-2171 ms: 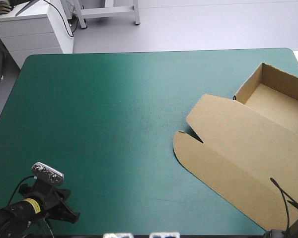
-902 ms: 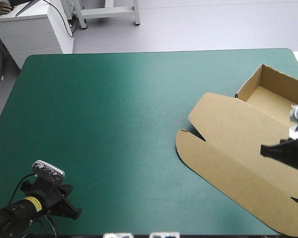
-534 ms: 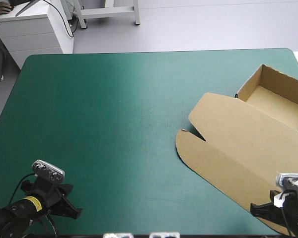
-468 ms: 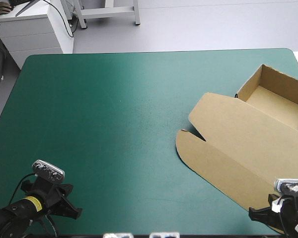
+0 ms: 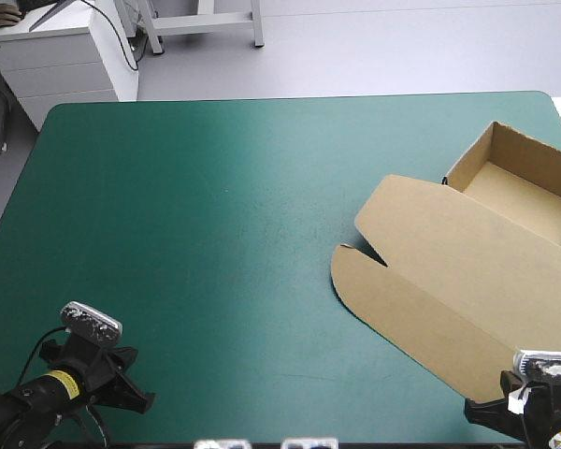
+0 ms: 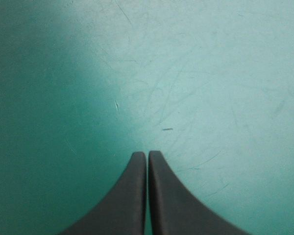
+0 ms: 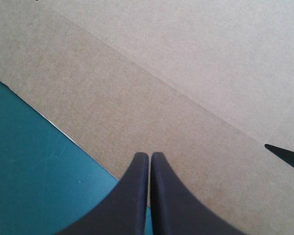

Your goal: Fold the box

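The table's teal-green cover (image 5: 215, 234) carries the brown cardboard box (image 5: 449, 271) on its right side. The tray stands open by the far right edge, and the lid lies flat, stretching toward the near edge.

The left gripper (image 5: 140, 404) sits low at the near-left corner, well apart from the board, black fingers pressed together. The right gripper (image 5: 475, 412) is down at the near-right corner, tips at the lid flap's outer edge, fingers also pressed together.

The left wrist view offers only bare, scratched cover. The right wrist view shows flat board with a crease and the flap's edge just beside its fingertips; the tray appears only from above.
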Controlling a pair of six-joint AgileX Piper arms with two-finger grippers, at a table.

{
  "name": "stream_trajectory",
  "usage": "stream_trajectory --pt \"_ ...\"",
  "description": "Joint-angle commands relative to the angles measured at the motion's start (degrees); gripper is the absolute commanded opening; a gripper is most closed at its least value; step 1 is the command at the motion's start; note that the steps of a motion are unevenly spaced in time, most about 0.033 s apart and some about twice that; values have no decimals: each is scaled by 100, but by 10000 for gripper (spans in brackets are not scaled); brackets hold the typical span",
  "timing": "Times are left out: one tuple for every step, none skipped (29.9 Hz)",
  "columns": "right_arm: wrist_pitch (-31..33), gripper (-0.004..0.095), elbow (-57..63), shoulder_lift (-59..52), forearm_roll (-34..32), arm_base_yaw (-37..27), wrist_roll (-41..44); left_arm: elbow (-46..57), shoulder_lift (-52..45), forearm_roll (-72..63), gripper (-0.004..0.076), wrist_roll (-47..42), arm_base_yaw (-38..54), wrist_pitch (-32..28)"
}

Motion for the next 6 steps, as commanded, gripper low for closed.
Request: stream_trajectory --pt "-273 0 -112 78 89 0 28 -145 38 -41 -8 -47 -45 -296" --pt "-273 0 -112 78 89 0 28 -145 38 -41 -8 -47 -45 -296" --pt "-273 0 -112 78 89 0 28 -145 38 -41 -8 -47 -45 -296" --pt "-273 0 -112 78 89 0 28 -145 38 -41 -8 -47 -45 -296" --pt "-273 0 -112 78 89 0 53 -145 38 -41 -8 -47 -45 -296" --pt "-273 0 -112 78 89 0 53 -145 38 -41 -8 -47 -45 -296"
